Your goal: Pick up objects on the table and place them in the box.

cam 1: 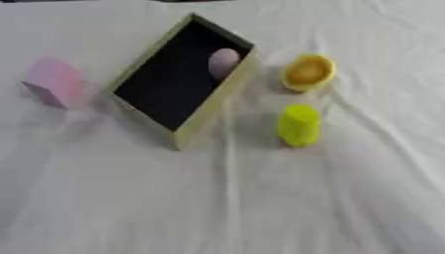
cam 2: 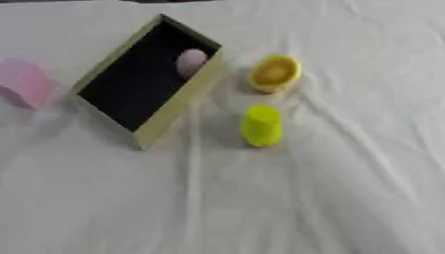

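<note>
Nearest sits a lime green cup [cam 1: 298,125], beside the box [cam 1: 201,128] already holding a pale egg [cam 1: 222,63]; no hand shows, so I cannot tell its state.

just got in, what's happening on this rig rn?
Nothing is being handled right now: neither robot hand is in view. A box with a dark inside sits askew on the white cloth, with one pale pink egg-shaped thing already in it by the right wall. Still out on the cloth: a pink block left of the box, and to its right a yellow cup-like thing and a yellow-green cylinder.
</note>
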Controlling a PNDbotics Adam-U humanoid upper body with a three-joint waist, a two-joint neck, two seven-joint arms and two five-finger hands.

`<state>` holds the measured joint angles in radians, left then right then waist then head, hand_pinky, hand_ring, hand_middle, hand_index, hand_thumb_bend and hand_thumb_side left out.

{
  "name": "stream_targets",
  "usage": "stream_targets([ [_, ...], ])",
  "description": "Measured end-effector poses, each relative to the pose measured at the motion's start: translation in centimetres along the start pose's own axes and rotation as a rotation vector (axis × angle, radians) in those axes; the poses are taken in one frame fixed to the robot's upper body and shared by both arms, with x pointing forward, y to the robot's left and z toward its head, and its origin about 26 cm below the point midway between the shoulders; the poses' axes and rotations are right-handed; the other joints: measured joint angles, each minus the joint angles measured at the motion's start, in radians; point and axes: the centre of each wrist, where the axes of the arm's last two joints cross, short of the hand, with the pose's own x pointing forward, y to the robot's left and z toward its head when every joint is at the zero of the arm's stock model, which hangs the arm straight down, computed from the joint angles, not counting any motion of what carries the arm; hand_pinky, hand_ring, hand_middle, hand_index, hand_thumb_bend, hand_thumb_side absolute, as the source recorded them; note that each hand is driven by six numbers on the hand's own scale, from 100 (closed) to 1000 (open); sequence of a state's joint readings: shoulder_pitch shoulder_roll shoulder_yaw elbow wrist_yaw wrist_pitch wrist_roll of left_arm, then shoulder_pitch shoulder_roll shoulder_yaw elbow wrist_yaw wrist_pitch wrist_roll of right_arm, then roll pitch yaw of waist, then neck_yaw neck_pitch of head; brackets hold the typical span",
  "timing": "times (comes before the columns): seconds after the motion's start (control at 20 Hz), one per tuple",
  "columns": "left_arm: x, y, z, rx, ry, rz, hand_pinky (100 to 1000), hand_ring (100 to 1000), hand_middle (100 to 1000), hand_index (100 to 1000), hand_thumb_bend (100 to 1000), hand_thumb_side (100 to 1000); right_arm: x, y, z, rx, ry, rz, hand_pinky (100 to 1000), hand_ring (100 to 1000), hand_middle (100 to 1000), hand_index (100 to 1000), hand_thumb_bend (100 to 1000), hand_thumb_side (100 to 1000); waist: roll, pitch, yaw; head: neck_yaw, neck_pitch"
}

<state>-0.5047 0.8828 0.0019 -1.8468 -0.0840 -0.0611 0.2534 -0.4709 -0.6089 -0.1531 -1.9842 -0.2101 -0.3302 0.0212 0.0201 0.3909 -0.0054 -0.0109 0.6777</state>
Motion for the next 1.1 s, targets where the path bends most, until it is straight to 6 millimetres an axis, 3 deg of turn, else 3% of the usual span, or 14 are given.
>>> stream_targets([
  [0.45, -2.9, 2.2, -2.0, -0.411, 0.049, -0.272, 806, 764, 779, 927, 417, 367, 0.1, -0.8, 0.6, 0.047, 0.011, 0.058, 901, 914, 763, 911, 100, 659, -0.005, -0.017, 0.007, -0.001, 0.009],
  [0.65, -3.8, 2.7, -3.7, -0.588, 0.084, -0.344, 822, 786, 789, 928, 504, 267, 0.0, -0.7, 0.8, 0.051, 0.018, 0.061, 902, 914, 763, 911, 100, 659, -0.005, -0.018, 0.011, -0.009, 0.009],
  [1.1, -5.9, 1.2, -5.5, -0.778, 0.089, -0.466, 860, 830, 813, 946, 694, 132, 0.0, -0.5, 0.8, 0.073, 0.021, 0.067, 901, 914, 759, 911, 100, 657, -0.004, -0.018, 0.014, -0.016, 0.009],
])
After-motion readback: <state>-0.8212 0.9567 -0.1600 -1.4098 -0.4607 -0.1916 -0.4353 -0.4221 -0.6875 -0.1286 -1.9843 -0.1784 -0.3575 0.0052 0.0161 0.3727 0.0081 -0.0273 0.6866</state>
